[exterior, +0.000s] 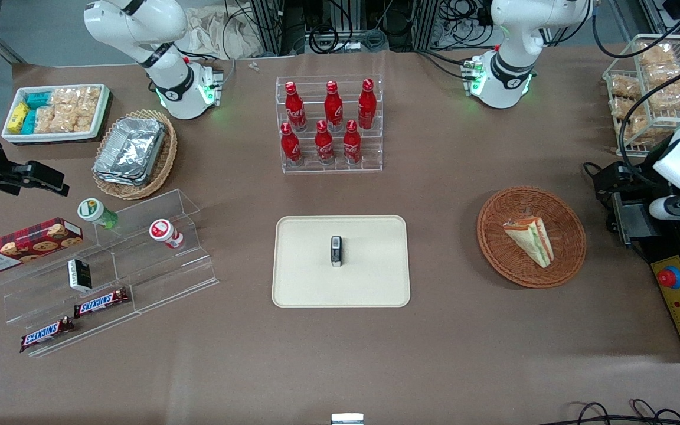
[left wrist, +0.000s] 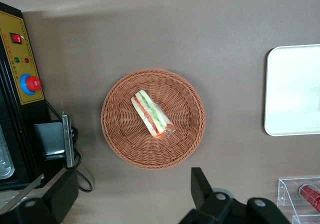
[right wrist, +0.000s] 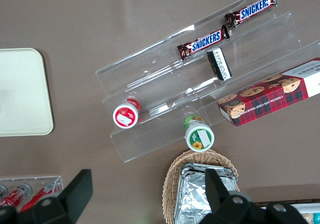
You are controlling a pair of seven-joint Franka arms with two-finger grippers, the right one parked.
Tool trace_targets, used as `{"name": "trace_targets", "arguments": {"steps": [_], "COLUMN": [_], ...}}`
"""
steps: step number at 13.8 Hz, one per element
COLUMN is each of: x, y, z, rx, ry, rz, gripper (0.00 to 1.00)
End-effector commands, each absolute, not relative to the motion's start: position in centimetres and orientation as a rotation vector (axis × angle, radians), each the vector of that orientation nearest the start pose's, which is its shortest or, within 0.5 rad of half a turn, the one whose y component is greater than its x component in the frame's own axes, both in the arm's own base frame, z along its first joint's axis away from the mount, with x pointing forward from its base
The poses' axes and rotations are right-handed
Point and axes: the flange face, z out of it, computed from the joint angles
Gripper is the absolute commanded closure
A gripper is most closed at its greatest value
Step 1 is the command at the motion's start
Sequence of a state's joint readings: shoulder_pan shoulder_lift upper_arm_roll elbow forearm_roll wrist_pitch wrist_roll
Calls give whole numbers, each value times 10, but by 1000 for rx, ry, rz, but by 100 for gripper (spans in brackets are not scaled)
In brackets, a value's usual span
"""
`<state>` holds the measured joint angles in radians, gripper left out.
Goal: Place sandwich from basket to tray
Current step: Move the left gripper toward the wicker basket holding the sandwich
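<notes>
The sandwich [exterior: 530,239] is a pale wedge with green and orange-red filling. It lies in the round reddish-brown wicker basket [exterior: 570,260], toward the working arm's end of the table. It also shows in the left wrist view [left wrist: 152,115], inside the basket [left wrist: 185,144]. The cream-beige tray [exterior: 369,277] lies at the table's middle and carries a small black packet [exterior: 336,251]; its edge shows in the left wrist view [left wrist: 295,104]. My left gripper [left wrist: 132,179] is open and empty. It hangs high above the table, just off the basket's rim, farther from the front camera than the basket.
A black block with a cable [exterior: 629,206] and a control box with a red button [exterior: 670,277] stand beside the basket at the table's end. A rack of red bottles [exterior: 331,124] stands farther from the front camera than the tray. A wire rack of snack bags [exterior: 653,88] is at the corner.
</notes>
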<state>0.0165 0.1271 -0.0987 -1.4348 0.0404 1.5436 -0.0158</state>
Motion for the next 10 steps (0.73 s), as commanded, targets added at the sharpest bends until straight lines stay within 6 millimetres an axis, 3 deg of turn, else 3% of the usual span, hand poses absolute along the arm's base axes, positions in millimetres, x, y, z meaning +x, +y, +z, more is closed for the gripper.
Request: {"name": "trace_targets", "arguments": {"steps": [1,6,7,10], "x": [591,591,592,591], "y": [-39,-37,-25,-23], "z": [616,611,604,558], "rx": [-3123,-3120,-3122,-3041], "ry": [106,56,-64,-617], "rz": [7,23,45,19], "gripper": [0,0,0,0]}}
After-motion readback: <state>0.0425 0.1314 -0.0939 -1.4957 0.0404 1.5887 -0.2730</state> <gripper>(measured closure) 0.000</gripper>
